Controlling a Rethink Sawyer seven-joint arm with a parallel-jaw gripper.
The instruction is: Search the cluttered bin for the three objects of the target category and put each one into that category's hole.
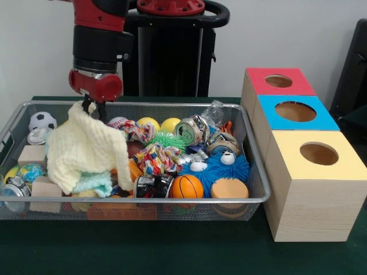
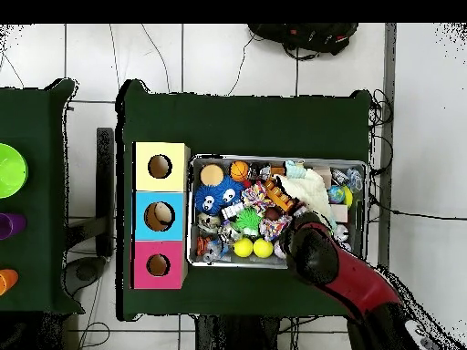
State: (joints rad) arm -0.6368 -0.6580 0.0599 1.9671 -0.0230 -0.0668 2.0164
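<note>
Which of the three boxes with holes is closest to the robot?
The red-topped box. It stands at the far end of the row, beside the pedestal side; the blue-topped box sits in the middle and the yellow-topped box farthest away.

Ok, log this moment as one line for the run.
gripper: shut on cream cloth, lifting it | wire bin: cluttered | ducks: none visible | red-topped box hole: empty

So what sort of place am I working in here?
Most likely a robotics lab test cell: a green-covered table on a tiled floor with loose cables, holding a wire bin of jumbled toys and three colour-topped sorting boxes.
</note>
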